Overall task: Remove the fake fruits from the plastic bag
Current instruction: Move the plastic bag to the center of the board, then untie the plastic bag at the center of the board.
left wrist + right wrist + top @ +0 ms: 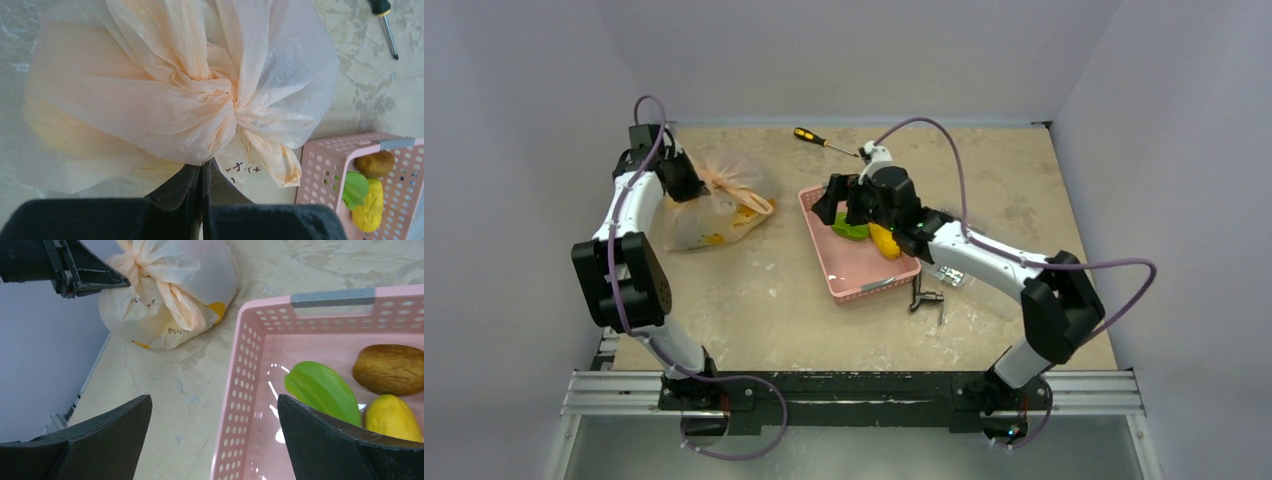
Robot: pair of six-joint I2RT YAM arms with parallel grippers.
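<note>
Nearest you, at the table's centre, sits the pink basket (pixel 864 283). A small metal tool (pixel 929 297) lies just beside its 4 o'clock corner. In the basket's 12 o'clock end you have a green fruit (pixel 322 390) touching a yellow fruit (pixel 392 417), with a brown kiwi (pixel 390 369) just beside them.

Your right gripper (pixel 212 405) hovers over the basket's 10 o'clock wall. Its jaws are spread wide and hold nothing.

Farther out, at the table's 10 o'clock, the bag (pixel 724 215) lies on the tabletop with its neck twisted into a knot. Your left gripper (pixel 202 167) is clenched. Its fingertips are pressed together on the gathered film right at the knot, so it is grasping the bag. Through the film you get only yellow-orange patches, and you cannot tell any fruits apart inside.

Farthest away, at 12 o'clock near the back edge, a screwdriver (pixel 824 140) lies apart from the bag, at the bag's 2 o'clock.
</note>
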